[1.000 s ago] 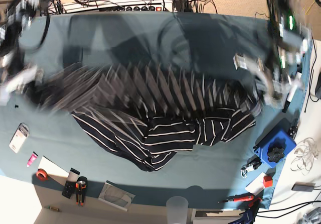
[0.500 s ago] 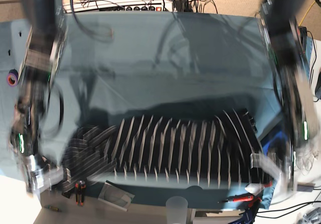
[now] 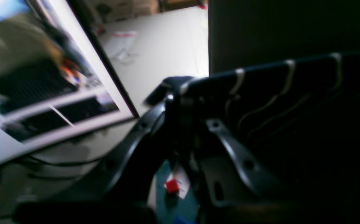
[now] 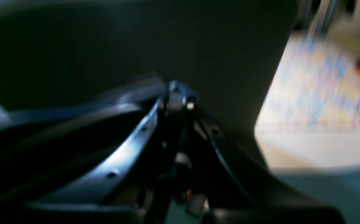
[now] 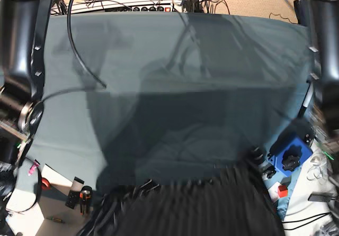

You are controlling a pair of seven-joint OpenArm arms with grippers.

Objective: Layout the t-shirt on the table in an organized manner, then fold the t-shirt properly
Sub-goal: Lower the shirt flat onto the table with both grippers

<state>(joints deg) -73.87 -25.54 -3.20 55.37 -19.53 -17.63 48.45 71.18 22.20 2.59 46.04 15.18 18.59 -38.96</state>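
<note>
Base view: dark, white-striped fabric t-shirt (image 5: 196, 204), motion-blurred, fills the lower middle edge of the frame over the near edge of the wide teal-cloth-covered desk (image 5: 175, 51). Its broad shadow darkens the cloth behind it. Black arm segments stand at both side edges. Blue block with black knob (image 5: 290, 156) sits at right.

Both arms: matte black tubular housings. The right arm (image 5: 24, 40) trails a loose black cable (image 5: 79, 61). Left gripper (image 3: 175, 93) and right gripper (image 4: 177, 93): glossy black curved fingers dotted with small screw holes.
</note>
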